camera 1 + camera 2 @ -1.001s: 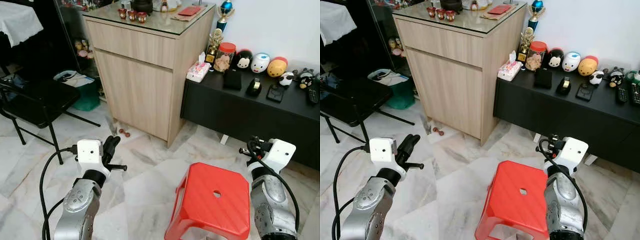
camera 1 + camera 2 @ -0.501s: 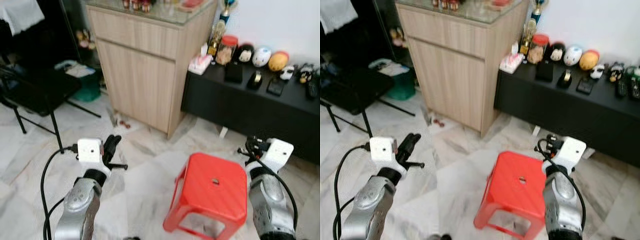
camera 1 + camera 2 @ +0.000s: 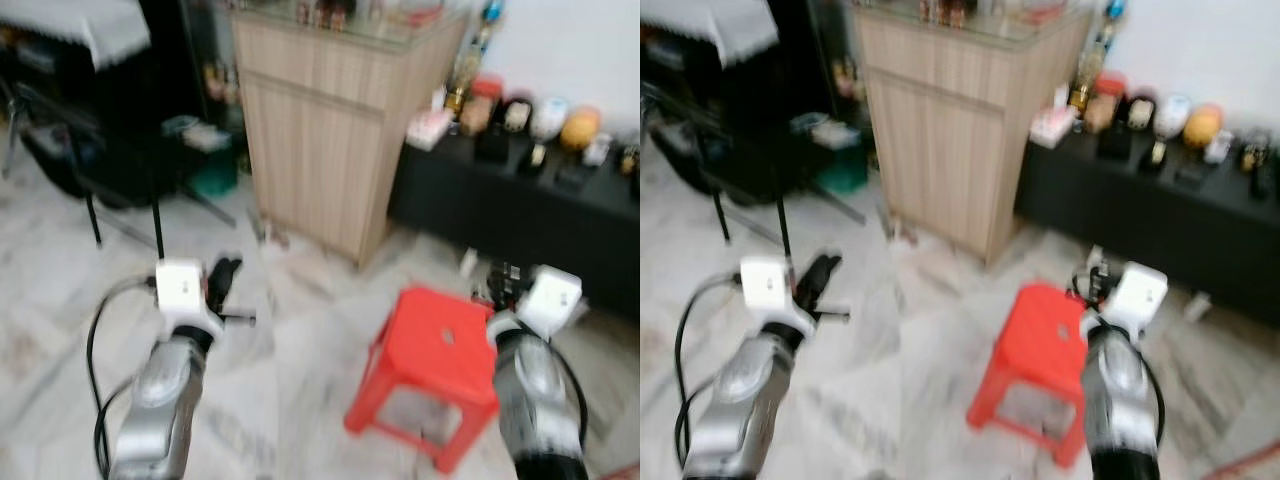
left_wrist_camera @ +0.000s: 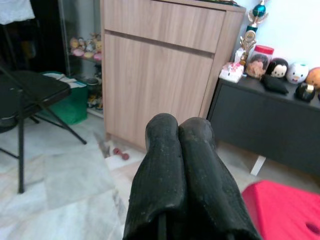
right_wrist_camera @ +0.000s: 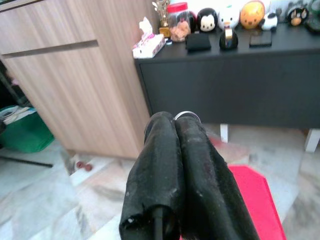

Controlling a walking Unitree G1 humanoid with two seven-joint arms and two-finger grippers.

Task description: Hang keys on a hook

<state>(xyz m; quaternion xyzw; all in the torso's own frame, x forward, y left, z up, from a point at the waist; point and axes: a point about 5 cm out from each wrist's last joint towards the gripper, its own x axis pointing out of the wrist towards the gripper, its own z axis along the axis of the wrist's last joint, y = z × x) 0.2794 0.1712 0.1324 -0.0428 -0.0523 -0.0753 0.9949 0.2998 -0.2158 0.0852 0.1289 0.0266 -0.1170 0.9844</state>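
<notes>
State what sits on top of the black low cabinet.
On the black low cabinet: a tissue pack, a red-lidded jar, round animal figures and small dark items. Anything behind them is hidden.

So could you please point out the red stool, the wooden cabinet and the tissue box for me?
red stool (image 3: 440,345), left eye view, on its seat top.
wooden cabinet (image 4: 160,75), left wrist view, on its front door.
tissue box (image 5: 148,46), right wrist view, on its side.
</notes>
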